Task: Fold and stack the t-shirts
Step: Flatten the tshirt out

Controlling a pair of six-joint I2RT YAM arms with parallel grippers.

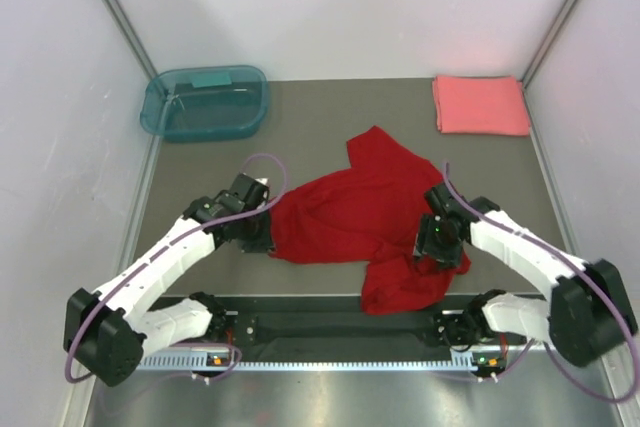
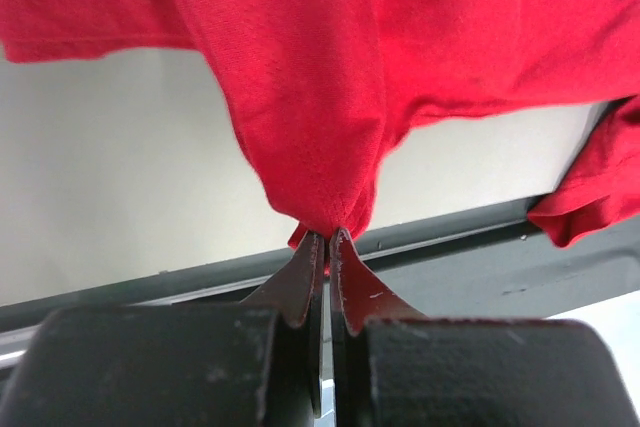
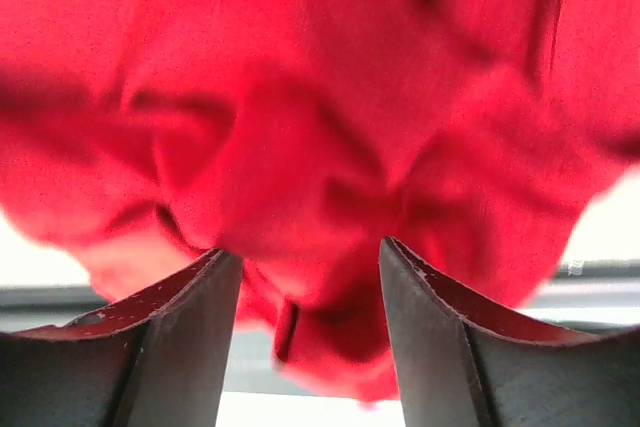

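The deep red t-shirt [image 1: 365, 212] lies crumpled in the middle of the table, one part hanging over the front edge. My left gripper [image 1: 262, 235] is shut on the shirt's left edge; in the left wrist view the cloth [image 2: 320, 97] is pinched between the closed fingertips [image 2: 327, 239]. My right gripper [image 1: 438, 247] is at the shirt's right side, jaws open, with bunched red cloth [image 3: 310, 147] right in front of and between the fingers [image 3: 200, 287]. The coral-pink shirt [image 1: 480, 104] lies folded as a neat rectangle at the back right.
A teal translucent plastic tub [image 1: 205, 103] stands at the back left. White walls enclose the table on three sides. A black rail [image 1: 330, 327] runs along the front edge between the arm bases.
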